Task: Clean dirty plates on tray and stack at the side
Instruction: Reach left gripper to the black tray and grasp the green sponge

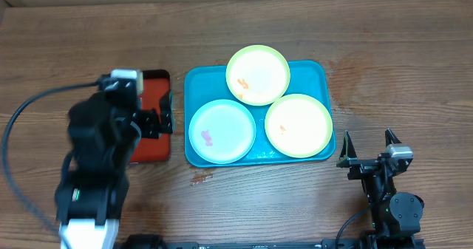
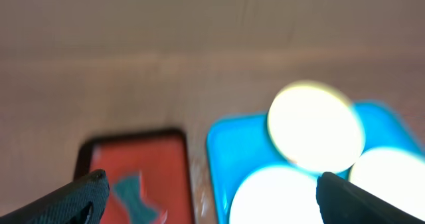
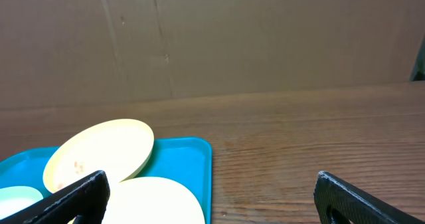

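Note:
The turquoise tray (image 1: 194, 80) lies mid-table and holds three plates. The light blue plate (image 1: 222, 131) sits at its front left with a pink smear. One yellow-green plate (image 1: 258, 74) sits at the back and one (image 1: 298, 125) at the front right, both with orange smears. My left gripper (image 1: 159, 117) is open and empty over the red tray, left of the turquoise tray. In the blurred left wrist view my left gripper (image 2: 212, 201) faces the tray (image 2: 222, 151). My right gripper (image 1: 367, 147) is open and empty, right of the tray's front right corner (image 3: 189, 154).
A red tray with a black rim (image 1: 153, 151) lies left of the turquoise one. A teal piece (image 2: 136, 197) lies on it in the left wrist view. A cardboard wall (image 3: 212, 38) stands behind the table. A small stain (image 1: 201, 179) marks the wood.

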